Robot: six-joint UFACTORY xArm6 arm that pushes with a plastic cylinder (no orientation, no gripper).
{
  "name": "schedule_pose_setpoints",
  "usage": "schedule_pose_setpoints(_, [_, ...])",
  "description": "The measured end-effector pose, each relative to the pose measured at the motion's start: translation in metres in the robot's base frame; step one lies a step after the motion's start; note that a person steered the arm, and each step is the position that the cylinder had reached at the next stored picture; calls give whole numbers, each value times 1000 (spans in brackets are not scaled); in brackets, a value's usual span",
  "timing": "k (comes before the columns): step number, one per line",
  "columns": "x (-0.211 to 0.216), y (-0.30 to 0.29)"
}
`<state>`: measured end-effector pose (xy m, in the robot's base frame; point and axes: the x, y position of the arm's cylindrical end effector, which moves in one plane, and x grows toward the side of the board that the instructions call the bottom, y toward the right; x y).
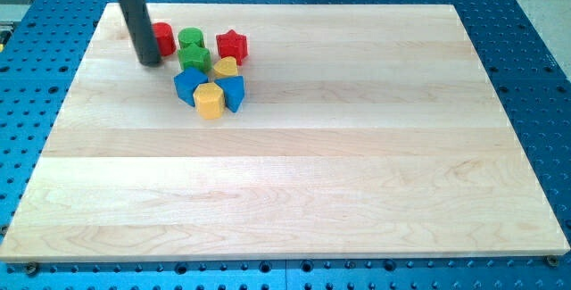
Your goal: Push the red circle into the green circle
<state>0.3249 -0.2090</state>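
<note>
The red circle (163, 38) sits near the board's top left, partly hidden behind my rod. The green circle (190, 38) is just to its right, with a small gap between them. My tip (149, 62) rests on the board at the red circle's lower left, touching or nearly touching it.
A green star (194, 57) lies below the green circle. A red star (232, 45), a yellow heart (226, 66), a blue block (188, 84), a yellow hexagon (210, 101) and a second blue block (233, 92) cluster to the right and below. The wooden board (357, 165) lies on a blue perforated table.
</note>
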Motion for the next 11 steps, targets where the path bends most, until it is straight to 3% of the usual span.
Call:
schedule_pose_setpoints(2, [-9,-27])
schedule_pose_setpoints(3, [-67,-27])
schedule_pose_setpoints(5, [-73,-21])
schedule_pose_setpoints(6, [-41,-29])
schedule_pose_setpoints(9, [-67,78])
schedule_pose_setpoints(11, [-70,81])
